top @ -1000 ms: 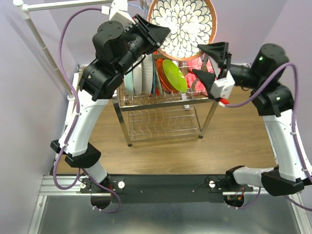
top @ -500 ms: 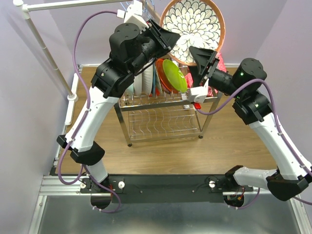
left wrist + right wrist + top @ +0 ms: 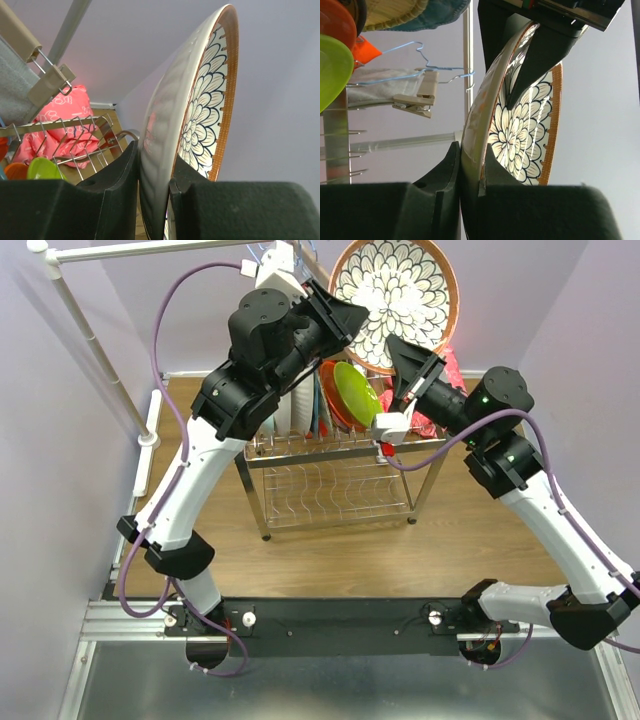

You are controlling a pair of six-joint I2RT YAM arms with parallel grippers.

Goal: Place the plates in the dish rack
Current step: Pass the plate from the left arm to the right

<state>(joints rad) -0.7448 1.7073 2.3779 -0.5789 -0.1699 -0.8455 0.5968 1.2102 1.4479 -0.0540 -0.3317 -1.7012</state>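
Note:
A white-and-brown floral plate (image 3: 395,295) hangs in the air above the back of the dish rack (image 3: 330,480), face toward the top camera. My left gripper (image 3: 345,320) is shut on its left rim (image 3: 200,115), one finger on each face. My right gripper (image 3: 402,355) is shut on its lower rim (image 3: 520,135), jaws pressed against both faces. In the rack's upper shelf stand a lime green plate (image 3: 357,392), an orange one (image 3: 335,390), a teal one (image 3: 316,400) and a white one (image 3: 285,405).
A white clothes rail (image 3: 90,330) stands at the far left with hangers and a clip (image 3: 415,102) behind the rack. Pink and red cloths (image 3: 428,405) lie on the rack's right end. The lower wire shelf (image 3: 330,495) holds nothing.
My right gripper swung left up to the floral plate and closed on its lower rim. The left arm carried the plate a little to the right, its grip unchanged.

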